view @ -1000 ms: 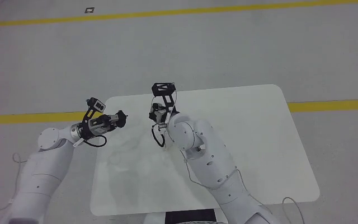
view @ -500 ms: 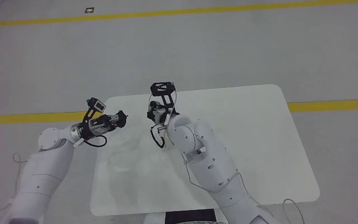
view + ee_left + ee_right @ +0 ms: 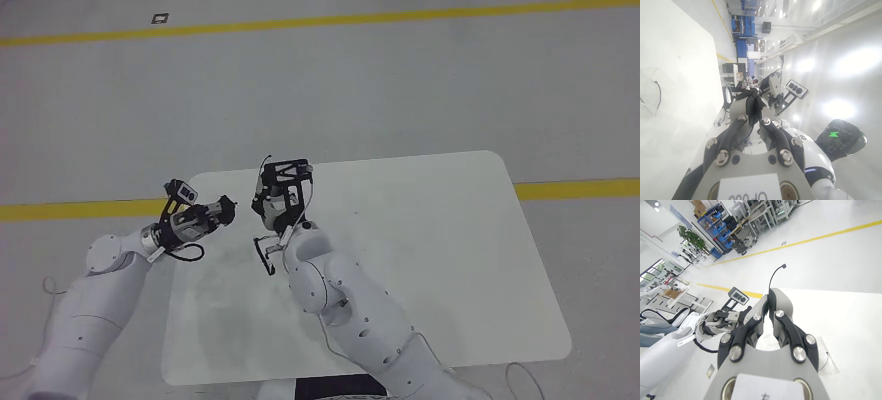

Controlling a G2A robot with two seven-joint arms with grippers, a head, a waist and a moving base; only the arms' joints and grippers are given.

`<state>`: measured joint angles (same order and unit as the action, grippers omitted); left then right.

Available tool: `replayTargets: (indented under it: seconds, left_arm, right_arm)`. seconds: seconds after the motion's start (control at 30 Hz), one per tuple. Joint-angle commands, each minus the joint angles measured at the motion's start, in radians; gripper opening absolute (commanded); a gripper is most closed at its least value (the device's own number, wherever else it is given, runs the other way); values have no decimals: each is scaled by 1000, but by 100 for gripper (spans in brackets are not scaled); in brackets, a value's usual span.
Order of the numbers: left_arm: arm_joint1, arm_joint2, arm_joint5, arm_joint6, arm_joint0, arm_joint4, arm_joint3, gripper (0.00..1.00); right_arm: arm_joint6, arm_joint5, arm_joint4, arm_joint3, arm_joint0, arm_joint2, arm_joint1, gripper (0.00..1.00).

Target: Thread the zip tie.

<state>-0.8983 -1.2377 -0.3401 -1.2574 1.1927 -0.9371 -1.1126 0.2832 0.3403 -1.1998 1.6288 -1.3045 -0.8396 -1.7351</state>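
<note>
A thin black zip tie (image 3: pixel 772 277) sticks out from the fingertips of my right gripper (image 3: pixel 769 292), which is shut on it, and curves up to its small square head. Both grippers hang above the white table (image 3: pixel 420 250) near its far left corner. My left gripper (image 3: pixel 228 208) sits just left of the right gripper (image 3: pixel 263 195), tips almost meeting. In the left wrist view my left gripper (image 3: pixel 752 94) looks shut; whether anything is between its pads is hidden. Beyond it stands the right gripper (image 3: pixel 779 74) with the zip tie (image 3: pixel 782 62) pointing away.
A clear flat tray (image 3: pixel 827 351) with another black zip tie in it lies on the table below the grippers, and it appears too in the left wrist view as the clear tray (image 3: pixel 651 91). Yellow floor lines run beyond the table.
The left gripper has moved right and the right gripper has shifted left and tilted, so the two now nearly touch. The zip tie stays in the right gripper.
</note>
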Motion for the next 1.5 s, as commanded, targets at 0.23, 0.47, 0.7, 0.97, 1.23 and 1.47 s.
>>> replayTargets:
  seconds: [0.23, 0.47, 0.7, 0.97, 1.23, 1.47]
  left_arm:
    - [-2, 1, 0, 6, -7, 17, 6, 0]
    - [-3, 0, 14, 44, 4, 29, -16, 0]
    - [-3, -6, 26, 59, 21, 37, -23, 0]
    - [-11, 3, 20, 79, 23, 39, -31, 0]
    - [-11, 1, 8, 85, 22, 46, -33, 0]
    - [-16, 10, 16, 137, 45, 69, -81, 0]
  right_arm:
    - [-12, 0, -3, -2, -2, 1, 2, 0]
    - [-38, -8, -16, -3, -10, -3, 7, 0]
    - [-79, -32, -18, 7, -28, 6, 18, 0]
    - [-100, -9, -53, -45, -8, 54, 15, 0]
    - [-114, 0, -75, -44, -5, 56, 15, 0]
    - [-113, 0, -126, -80, 9, 91, 12, 0]
